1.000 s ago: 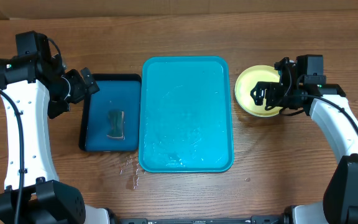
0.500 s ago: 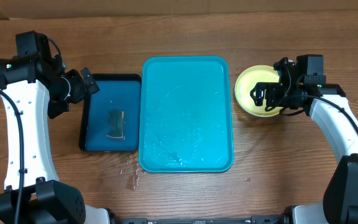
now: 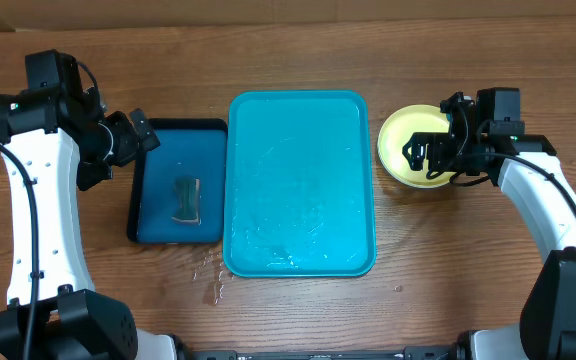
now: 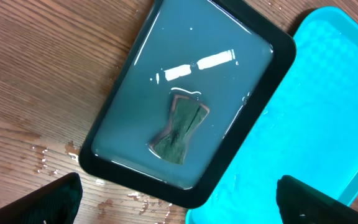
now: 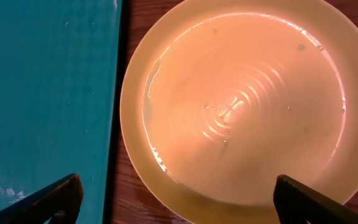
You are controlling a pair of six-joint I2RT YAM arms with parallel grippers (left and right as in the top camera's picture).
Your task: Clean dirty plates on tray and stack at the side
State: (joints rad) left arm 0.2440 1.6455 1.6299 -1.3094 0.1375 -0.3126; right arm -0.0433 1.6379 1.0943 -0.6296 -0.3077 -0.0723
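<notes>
Right wrist view gives me the closest look. The right pincer [image 5: 179,202] is released, its two fingers spread wide with nothing between them, and the plate [image 5: 235,99] lies straight below it, filling only part of the gap from one finger to the other. The plate is round, so there is no long axis to line up on; only the rim matters for a grip, and the nearest stretch of rim runs just under the fingers. Its face shines wet, with a few tiny specks that could be drops or dirt, I cannot say which. I also cannot tell how many plates lie beneath this top one. Just beyond the rim, on the side toward the other arm, a strip of table shows and then the edge of the tray [image 5: 42,93], close beside the plate but apart from it. From overhead I see no plate on the tray [image 3: 298,180], so I judge the cleaning largely done and the stack to be the one under my right pincer [image 3: 430,160]. That arm is plainly the nearer to it. Far across the tray, the left pincer [image 3: 133,140] hangs released too, over the near end of the dark tray [image 4: 288,46], with the sponge [image 4: 180,134] lying in water ahead of its fingers.
</notes>
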